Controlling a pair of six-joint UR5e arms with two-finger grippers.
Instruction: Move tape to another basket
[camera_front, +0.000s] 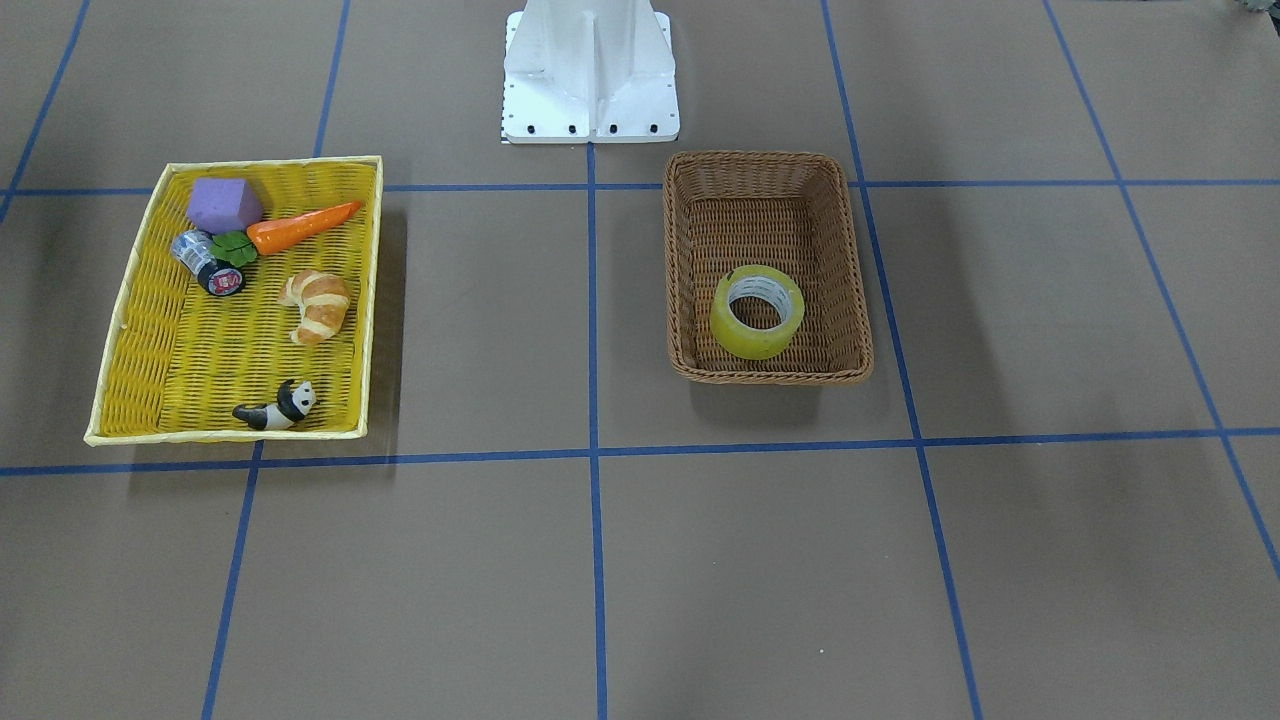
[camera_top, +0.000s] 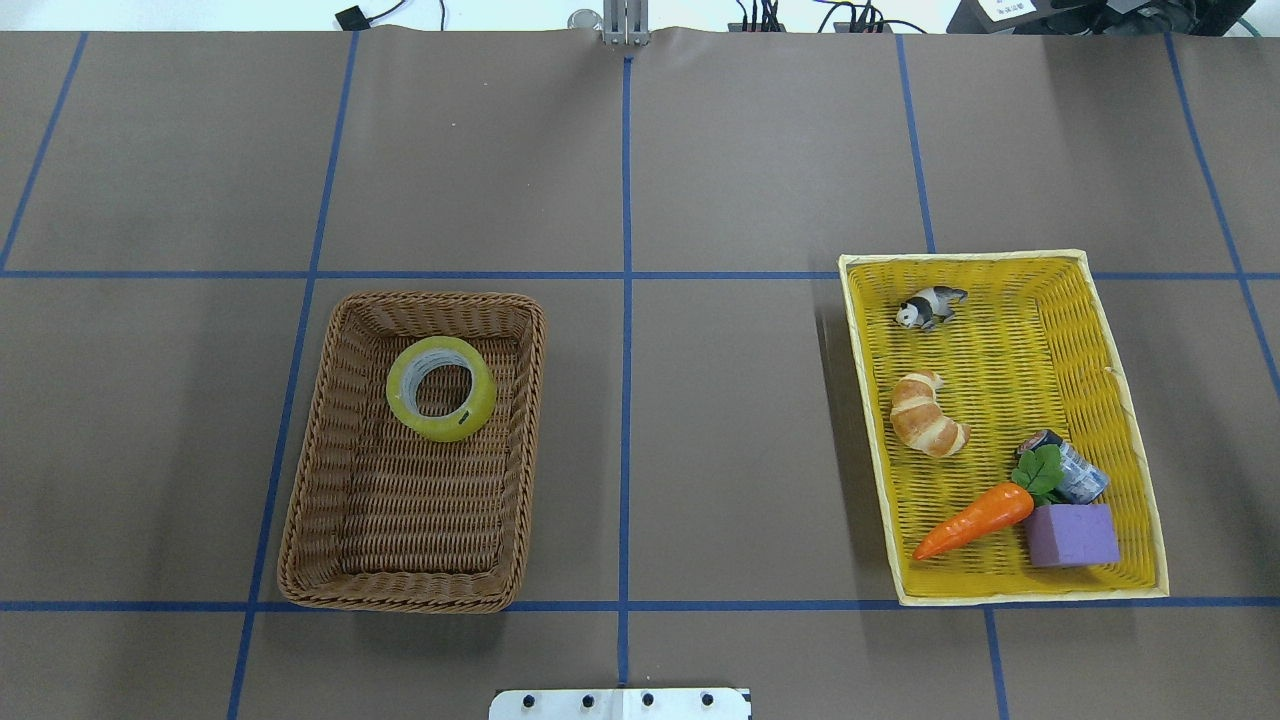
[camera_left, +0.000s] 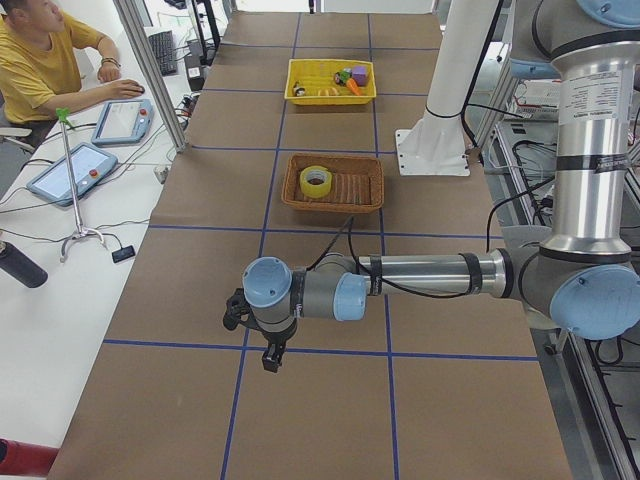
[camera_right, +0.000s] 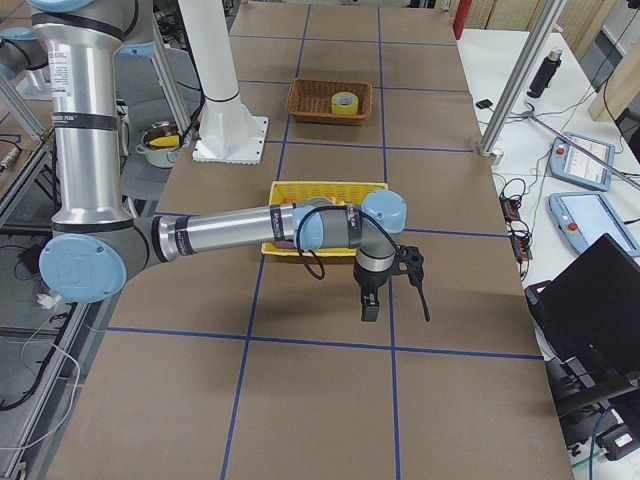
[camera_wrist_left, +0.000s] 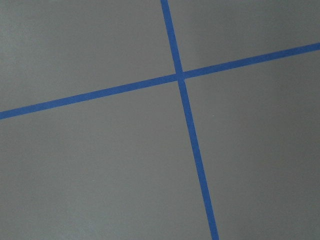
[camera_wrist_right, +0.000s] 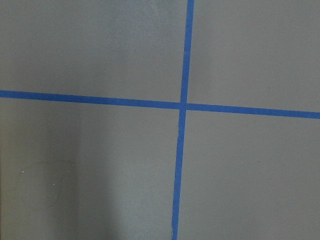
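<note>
The tape (camera_top: 441, 388), a yellow roll with a grey-white core, lies flat in the far part of the brown wicker basket (camera_top: 300, 540). It also shows in the front view (camera_front: 757, 311), in the same basket (camera_front: 770, 158). Neither gripper shows in the overhead, front or wrist views. The left gripper (camera_left: 268, 358) hangs over bare table well away from the basket (camera_left: 360, 190). The right gripper (camera_right: 370, 308) hangs over bare table beside the yellow tray. I cannot tell whether either is open or shut.
A shallow yellow woven tray (camera_top: 960, 256) on the robot's right holds a toy panda (camera_top: 930, 306), a croissant (camera_top: 928, 414), a carrot (camera_top: 975, 520), a purple block (camera_top: 1072, 535) and a small silver cylinder (camera_top: 1075, 470). The robot's white base (camera_front: 590, 70) stands between the two containers.
</note>
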